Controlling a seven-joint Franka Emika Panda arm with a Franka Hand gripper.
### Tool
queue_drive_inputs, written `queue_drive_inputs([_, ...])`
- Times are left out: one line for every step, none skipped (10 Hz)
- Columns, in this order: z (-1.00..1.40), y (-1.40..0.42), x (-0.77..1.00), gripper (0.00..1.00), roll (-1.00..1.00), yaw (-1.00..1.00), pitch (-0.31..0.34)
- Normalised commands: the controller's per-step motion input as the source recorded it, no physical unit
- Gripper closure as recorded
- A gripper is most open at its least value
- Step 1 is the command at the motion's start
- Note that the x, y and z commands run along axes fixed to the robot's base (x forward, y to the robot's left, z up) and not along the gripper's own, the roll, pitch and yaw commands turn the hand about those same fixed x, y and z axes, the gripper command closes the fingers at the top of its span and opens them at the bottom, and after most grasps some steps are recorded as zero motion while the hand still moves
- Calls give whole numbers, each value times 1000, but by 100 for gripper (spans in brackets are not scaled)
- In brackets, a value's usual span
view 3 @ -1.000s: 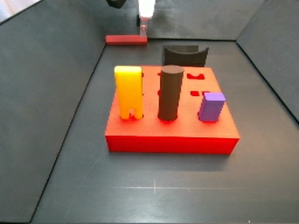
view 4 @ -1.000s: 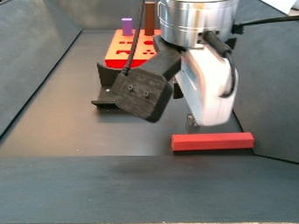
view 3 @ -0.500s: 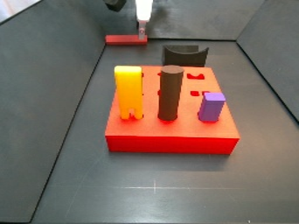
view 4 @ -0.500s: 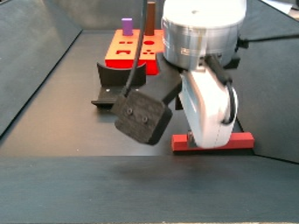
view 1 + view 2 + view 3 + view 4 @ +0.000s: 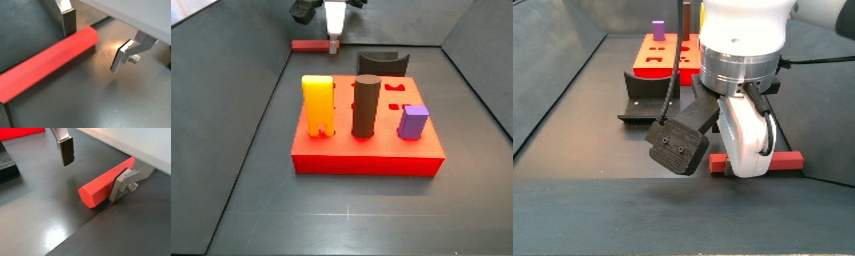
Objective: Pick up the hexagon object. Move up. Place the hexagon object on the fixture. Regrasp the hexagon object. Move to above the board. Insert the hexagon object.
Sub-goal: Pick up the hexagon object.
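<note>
Hexagon object (image 5: 50, 62) flat on floor between gripper (image 5: 97, 36) fingers (image 5: 65, 152); jaws apart, pads not touching it.

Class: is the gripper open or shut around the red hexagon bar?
Open: the gripper straddles the lying hexagon object, its fingers spread apart.

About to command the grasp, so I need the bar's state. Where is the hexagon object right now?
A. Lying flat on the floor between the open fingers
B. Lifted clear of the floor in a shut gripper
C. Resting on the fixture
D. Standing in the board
A: both wrist views show the hexagon object lying on the floor, with the gripper open and one finger on each side of it.
</note>
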Motion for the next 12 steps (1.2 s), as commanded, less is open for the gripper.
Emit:
queue_drive_inputs([-306,-214,-40,0,-194,0,-196])
queue_drive_inputs([-226,-137,-89,0,-154,0,-149])
queue_drive_inputs([-49,-51,-126,0,-141,0,-107])
queue_drive_inputs([14,0,-171,0,-104,-171,-64])
queue_drive_inputs([89,0,-286,0,-81,-271,-57])
queue_drive_inputs([123,0,-591,0,-57,-417,-114])
queue_drive_inputs([0,9,-429,0,-67,-360,-134])
queue_drive_inputs([-37,0,20,0,-61,-29,-47])
queue_drive_inputs([-131,0,186,0,-43,-51,-33])
queue_drive_inputs([-206,0,166,0,-93,-74,-84])
queue_drive_inputs([-154,0,100,0,-111,-80,-80])
queue_drive_inputs([-263,20,66,0,-160,-71,-150])
